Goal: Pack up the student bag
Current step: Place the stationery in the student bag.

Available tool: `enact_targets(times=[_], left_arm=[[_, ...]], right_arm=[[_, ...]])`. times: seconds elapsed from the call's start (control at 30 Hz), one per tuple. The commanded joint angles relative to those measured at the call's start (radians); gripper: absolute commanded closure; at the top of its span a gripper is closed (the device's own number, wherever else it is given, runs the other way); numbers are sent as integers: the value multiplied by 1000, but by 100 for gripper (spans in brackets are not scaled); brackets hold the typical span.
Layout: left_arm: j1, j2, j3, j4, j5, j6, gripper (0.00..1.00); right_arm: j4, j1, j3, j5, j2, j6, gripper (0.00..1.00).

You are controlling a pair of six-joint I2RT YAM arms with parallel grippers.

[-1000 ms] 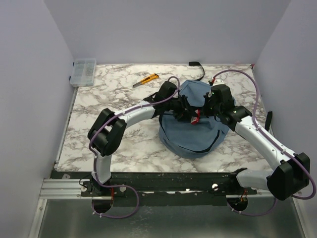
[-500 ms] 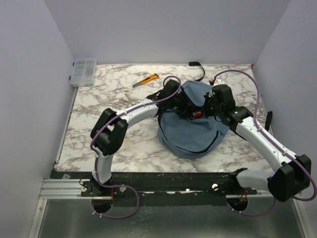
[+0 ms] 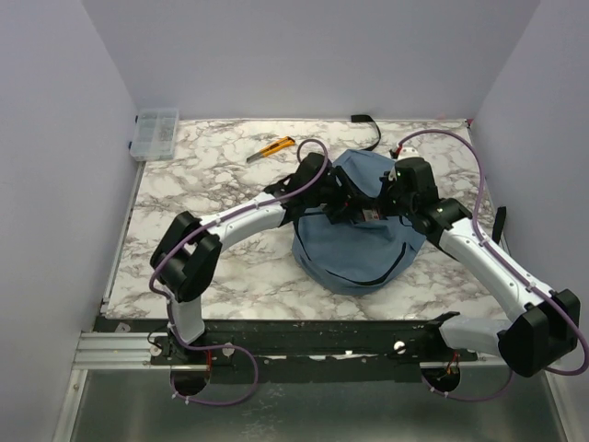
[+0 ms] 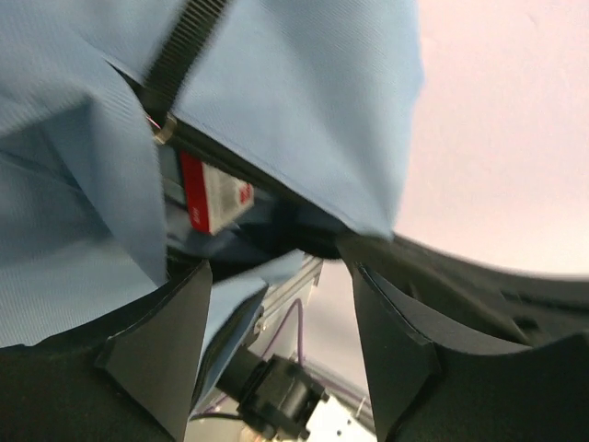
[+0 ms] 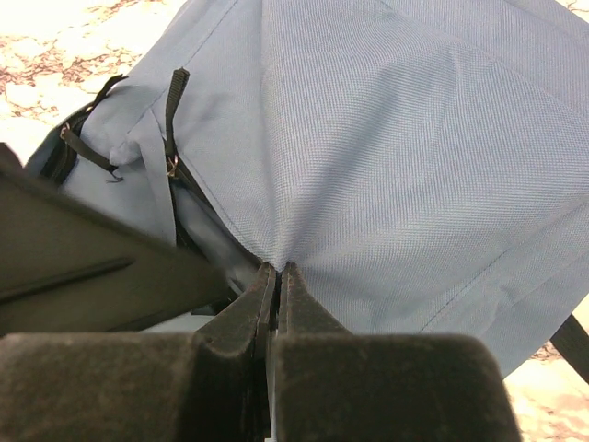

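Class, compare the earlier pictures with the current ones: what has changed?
The left gripper opened, releasing the red-and-white box inside the student bag, and its elbow swung toward the near edge. The right gripper still pinches the bag's fabric; the utility knife stayed put.

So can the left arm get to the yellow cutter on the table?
Probably yes. The yellow cutter lies uncovered on the table, just left of the student bag, with only bare marble around it, and the left gripper at the bag stands open.
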Motion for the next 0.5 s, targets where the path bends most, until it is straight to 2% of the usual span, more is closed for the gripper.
enact_targets(times=[0.0,0.1,0.13,0.23,0.27,0.37,0.47], left_arm=[[3,-133,-62,89,133,158,35],[14,-229,-135,140,183,242,31],[22,-270,-156,143,194,277,29],[63,-354,-207,146,272,362,26],[87,-372,-221,146,306,386,25],[162,-428,-277,145,404,420,25],[221,-484,-330,113,451,480,20]], right_arm=[[37,7,-30,-20,-44,0,99],[51,8,-88,-38,-65,24,99],[60,7,-110,-55,-75,28,95],[85,7,-180,-101,-86,45,68],[81,7,-192,-106,-82,50,62],[43,8,-189,-119,-56,50,49],[7,9,-143,-142,-56,63,44]])
